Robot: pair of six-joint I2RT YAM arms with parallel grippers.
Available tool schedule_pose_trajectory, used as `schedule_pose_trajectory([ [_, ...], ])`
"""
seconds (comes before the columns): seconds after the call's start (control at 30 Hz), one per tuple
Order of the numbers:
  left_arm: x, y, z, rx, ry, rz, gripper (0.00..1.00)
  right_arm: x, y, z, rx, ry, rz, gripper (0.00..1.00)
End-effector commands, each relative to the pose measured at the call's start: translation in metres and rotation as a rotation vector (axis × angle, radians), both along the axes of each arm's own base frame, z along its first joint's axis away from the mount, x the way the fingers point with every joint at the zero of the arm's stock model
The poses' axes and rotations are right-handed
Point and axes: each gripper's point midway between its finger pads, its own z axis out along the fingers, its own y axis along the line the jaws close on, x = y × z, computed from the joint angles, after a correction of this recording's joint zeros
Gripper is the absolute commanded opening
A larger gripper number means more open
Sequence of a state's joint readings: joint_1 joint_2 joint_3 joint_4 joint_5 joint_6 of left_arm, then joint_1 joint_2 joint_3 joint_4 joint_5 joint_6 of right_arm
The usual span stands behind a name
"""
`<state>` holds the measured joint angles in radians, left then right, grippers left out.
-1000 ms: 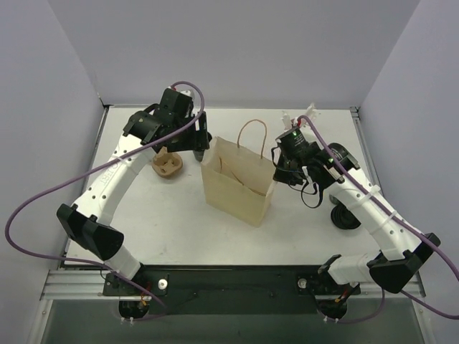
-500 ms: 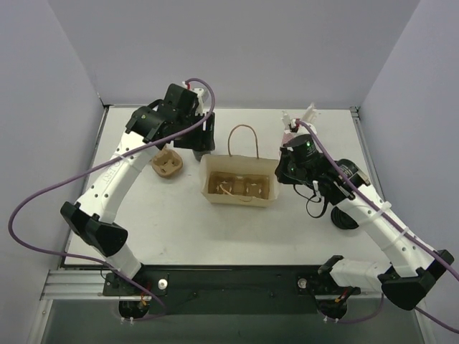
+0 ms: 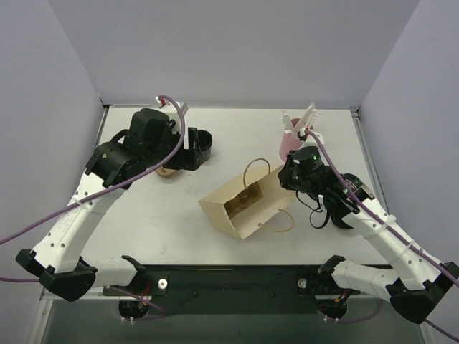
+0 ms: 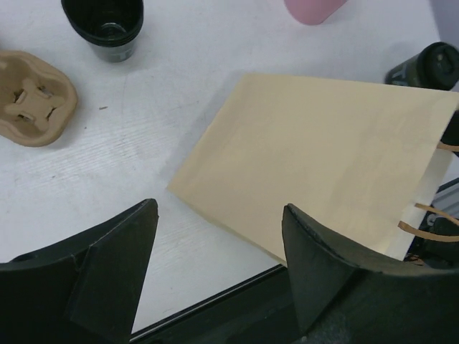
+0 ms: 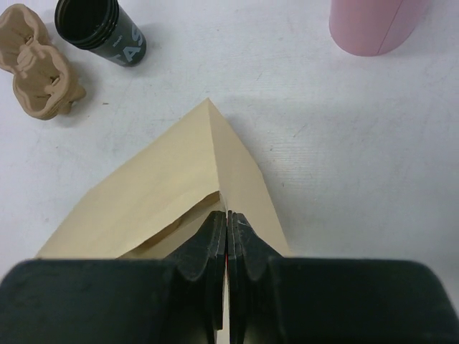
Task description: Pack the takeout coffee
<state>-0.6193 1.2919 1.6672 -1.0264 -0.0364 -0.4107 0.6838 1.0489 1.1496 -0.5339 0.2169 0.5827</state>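
A tan paper bag (image 3: pixel 247 204) with rope handles lies on its side in the middle of the table, its mouth facing the near right. My right gripper (image 5: pixel 228 213) is shut on a folded edge of the bag (image 5: pixel 179 179), at its right end (image 3: pixel 287 175). My left gripper (image 4: pixel 219 208) hangs open and empty high above the bag (image 4: pixel 323 150), at the back left (image 3: pixel 195 149). An open black cup (image 4: pixel 104 25) stands next to a brown pulp cup carrier (image 4: pixel 32 97), both also in the right wrist view: cup (image 5: pixel 100 29), carrier (image 5: pixel 39 72).
A pink cup (image 3: pixel 289 143) stands at the back right, with white utensils (image 3: pixel 305 118) in it. Another black cup-like object (image 4: pixel 429 64) sits to the right of the bag, near my right arm. The table's near edge is a black rail (image 3: pixel 229 276).
The bag has gone from upright to lying on its side, dragged nearer by my right gripper. My left arm has risen a little.
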Motion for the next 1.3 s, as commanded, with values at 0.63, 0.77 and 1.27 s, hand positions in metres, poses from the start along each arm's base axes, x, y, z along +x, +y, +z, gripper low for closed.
schedule_pose_trajectory([
  [0.63,-0.073,-0.006,-0.034,-0.125,0.235,-0.002,0.63,0.003,-0.031,0.012,-0.105,0.072,-0.256,0.0],
  [0.77,-0.086,-0.02,-0.001,-0.221,0.194,-0.034,0.61,0.001,-0.027,0.006,-0.101,0.113,-0.262,0.0],
  [1.27,-0.075,-0.062,-0.036,-0.116,0.181,0.042,0.6,-0.005,-0.021,0.006,-0.066,0.116,-0.26,0.0],
])
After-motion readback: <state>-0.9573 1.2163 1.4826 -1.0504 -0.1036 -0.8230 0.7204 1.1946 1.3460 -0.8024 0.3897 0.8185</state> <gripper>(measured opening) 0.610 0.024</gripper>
